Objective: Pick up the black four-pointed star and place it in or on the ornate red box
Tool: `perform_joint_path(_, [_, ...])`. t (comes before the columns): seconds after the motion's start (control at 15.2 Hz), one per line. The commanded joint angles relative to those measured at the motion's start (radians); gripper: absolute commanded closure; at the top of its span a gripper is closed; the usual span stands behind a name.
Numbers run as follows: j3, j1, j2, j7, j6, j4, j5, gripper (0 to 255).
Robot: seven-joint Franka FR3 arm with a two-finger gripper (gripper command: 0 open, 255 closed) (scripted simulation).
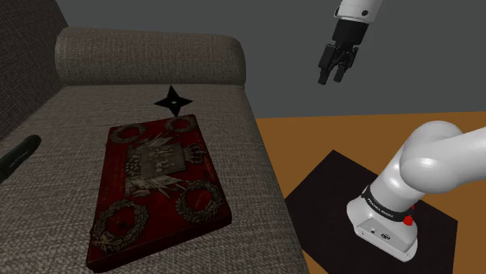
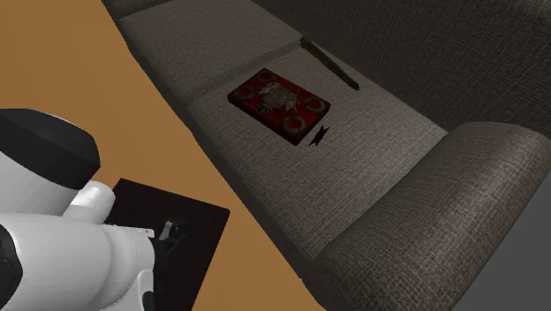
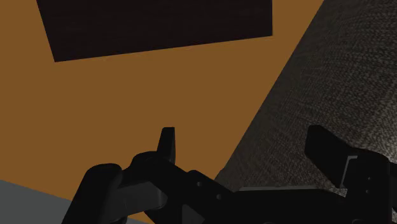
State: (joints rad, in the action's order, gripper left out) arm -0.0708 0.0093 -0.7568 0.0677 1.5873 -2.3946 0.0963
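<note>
The all-black 2-finger gripper (image 1: 331, 78) hangs high over the orange-brown floor (image 1: 311, 136), beside the grey woven-fabric sofa (image 1: 70, 109). Its 2 fingers stand apart and empty. The small black four-pointed star (image 1: 174, 101) lies on the seat, just beyond the flat ornate red box (image 1: 156, 183). The reach towards the star seems the step in hand; next, the gripper needs to swing over the star and descend.

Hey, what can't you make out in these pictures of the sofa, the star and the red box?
- Dark stick: cut off by the shoulder view's left edge; too small in the second exterior view to identify.
- Red box: seen from above, so whether it opens is unclear.
- Star: too small in both exterior views to judge its thickness.
</note>
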Motion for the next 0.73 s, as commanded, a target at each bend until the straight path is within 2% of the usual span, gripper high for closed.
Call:
perform_joint_path(0.0, [0.0,0.0,0.0,0.0,0.0,0.0,0.0,0])
perform_joint_path(0.66, [0.07,0.136,0.307,-0.154,0.152,0.21,0.028,0])
